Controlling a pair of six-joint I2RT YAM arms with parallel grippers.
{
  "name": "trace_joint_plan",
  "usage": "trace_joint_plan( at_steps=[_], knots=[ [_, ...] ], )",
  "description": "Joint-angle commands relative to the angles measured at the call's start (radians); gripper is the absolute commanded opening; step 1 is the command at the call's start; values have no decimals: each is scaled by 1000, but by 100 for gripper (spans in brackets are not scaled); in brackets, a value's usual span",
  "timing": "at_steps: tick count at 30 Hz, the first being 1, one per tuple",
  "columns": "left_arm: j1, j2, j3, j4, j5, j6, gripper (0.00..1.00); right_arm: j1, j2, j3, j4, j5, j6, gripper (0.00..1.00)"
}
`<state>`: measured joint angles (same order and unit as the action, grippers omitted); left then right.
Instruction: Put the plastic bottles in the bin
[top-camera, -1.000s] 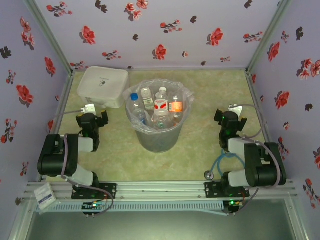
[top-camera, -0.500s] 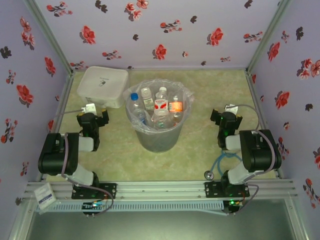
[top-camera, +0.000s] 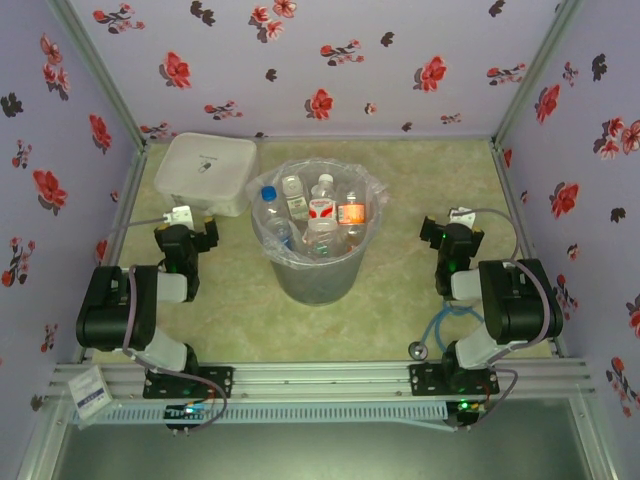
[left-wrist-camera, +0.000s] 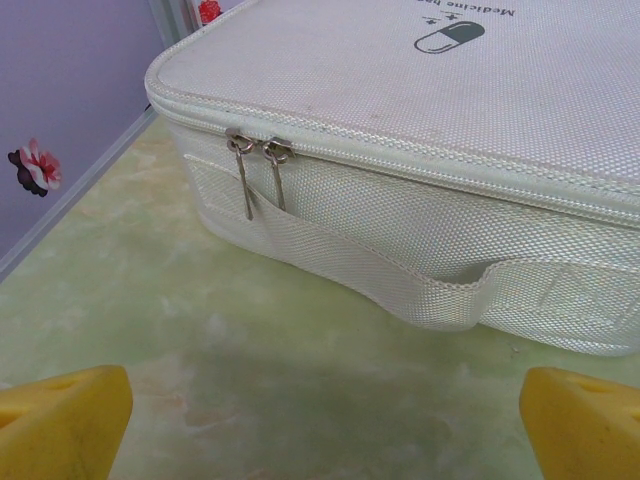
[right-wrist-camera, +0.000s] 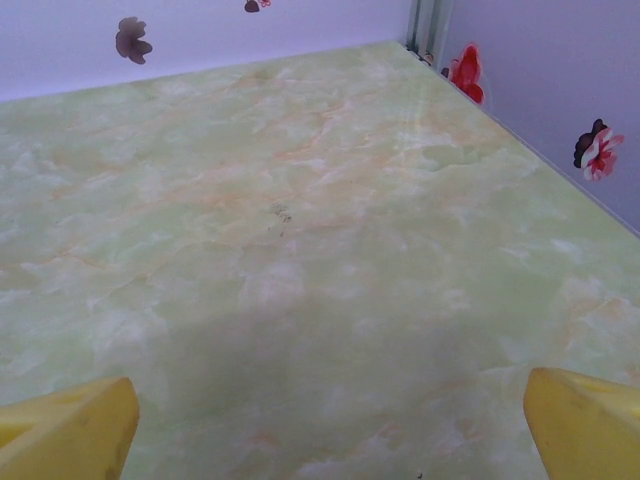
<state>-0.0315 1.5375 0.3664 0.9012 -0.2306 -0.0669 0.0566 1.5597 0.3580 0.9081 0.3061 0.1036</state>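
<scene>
Marbled pale-green tabletop (top-camera: 420, 170) carries a round grey bucket-shaped bin (top-camera: 315, 280) lined with a crinkly clear bag. Behind it to the left sits a white woven-fabric zip case (left-wrist-camera: 420, 130), rounded-square, with a flat webbing handle. Small clear plastic bottles (top-camera: 322, 215) lie heaped inside the bin. Either side of it, the left gripper (top-camera: 187, 228) and right gripper (top-camera: 452, 228) have jaws spread wide, their smooth yellow pads (right-wrist-camera: 70, 425) holding nothing.

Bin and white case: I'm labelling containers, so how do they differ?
The bin is round and grey; the white case is squarish with rounded corners. The bin stands open, bag-lined, holding plastic bottles; the white case is zipped shut. Both sit on the table.
</scene>
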Motion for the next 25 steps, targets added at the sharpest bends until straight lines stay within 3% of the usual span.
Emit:
trace_joint_plan(
  at_steps=[1,25],
  knots=[
    [7,12,20,11,8,29,100,-8,0,17,6,-10,-16,99],
    [5,11,17,16,5,29,100,-17,0,19,0,-27,-10,99]
  ],
)
